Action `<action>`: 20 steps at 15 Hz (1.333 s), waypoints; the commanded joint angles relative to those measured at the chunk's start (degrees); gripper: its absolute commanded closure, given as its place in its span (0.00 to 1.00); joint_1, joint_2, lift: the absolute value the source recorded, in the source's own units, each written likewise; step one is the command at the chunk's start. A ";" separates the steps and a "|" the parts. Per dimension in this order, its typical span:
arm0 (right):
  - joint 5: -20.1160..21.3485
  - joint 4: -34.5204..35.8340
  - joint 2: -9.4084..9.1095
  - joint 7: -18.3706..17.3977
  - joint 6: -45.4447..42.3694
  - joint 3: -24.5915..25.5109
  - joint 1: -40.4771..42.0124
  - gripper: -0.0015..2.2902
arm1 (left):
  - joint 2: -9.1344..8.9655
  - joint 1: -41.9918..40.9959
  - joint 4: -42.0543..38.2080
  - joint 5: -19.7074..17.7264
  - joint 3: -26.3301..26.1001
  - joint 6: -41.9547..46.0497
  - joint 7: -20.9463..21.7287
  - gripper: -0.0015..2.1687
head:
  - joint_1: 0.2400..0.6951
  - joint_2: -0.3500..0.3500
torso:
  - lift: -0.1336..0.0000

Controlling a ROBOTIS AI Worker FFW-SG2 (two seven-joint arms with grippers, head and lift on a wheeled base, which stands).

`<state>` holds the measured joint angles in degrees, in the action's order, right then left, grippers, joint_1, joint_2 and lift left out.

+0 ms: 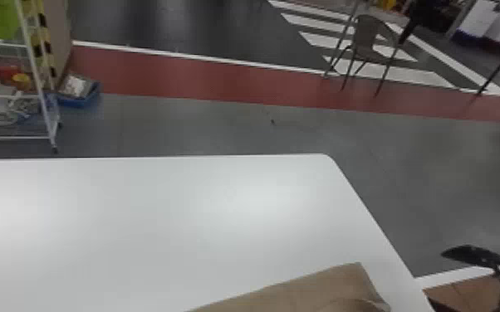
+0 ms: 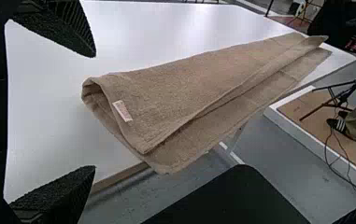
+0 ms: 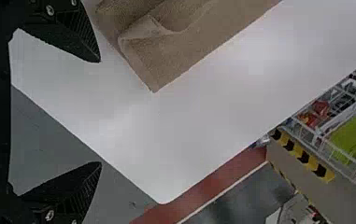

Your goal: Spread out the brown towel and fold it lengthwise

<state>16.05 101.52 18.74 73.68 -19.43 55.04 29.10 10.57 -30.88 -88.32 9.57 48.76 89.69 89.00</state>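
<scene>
The brown towel (image 2: 189,84) lay partly folded on the worktop (image 1: 158,215), one side jutting past its edge, while the left gripper (image 2: 95,111) and the right gripper (image 1: 435,274) each had their jaws wide apart

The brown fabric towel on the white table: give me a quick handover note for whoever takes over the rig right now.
Left gripper: open, empty, by one end of the towel.
Right gripper: open, empty, near the other end.
Brown fabric towel: on the white table, partly past its edge.
Done: spread long, with one layer lying lengthwise over another.
Left: long edges don't line up; probably align them and smooth the rumpled far end.
</scene>
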 commanded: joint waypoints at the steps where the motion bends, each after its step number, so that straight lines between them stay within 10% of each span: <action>1: 0.91 0.44 0.25 3.05 3.04 -2.21 -0.98 0.09 | -0.11 -0.32 0.08 0.01 0.28 0.27 0.03 0.01 | 1.00 0.00 | 0.09; 10: -10.96 1.93 0.60 4.65 40.48 -4.15 -6.69 0.13 | -0.20 -0.41 0.25 0.27 -0.16 0.27 0.03 0.01 | 1.00 0.00 | 0.09; 20: 11.81 6.94 -1.86 4.65 37.67 -19.53 -10.65 0.13 | -0.11 -0.32 0.95 0.36 -0.33 0.27 -0.06 0.01 | 1.00 0.12 | 0.09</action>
<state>23.21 109.03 16.73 78.13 19.10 38.19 19.08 10.39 -31.19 -87.61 9.97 48.42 89.69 88.96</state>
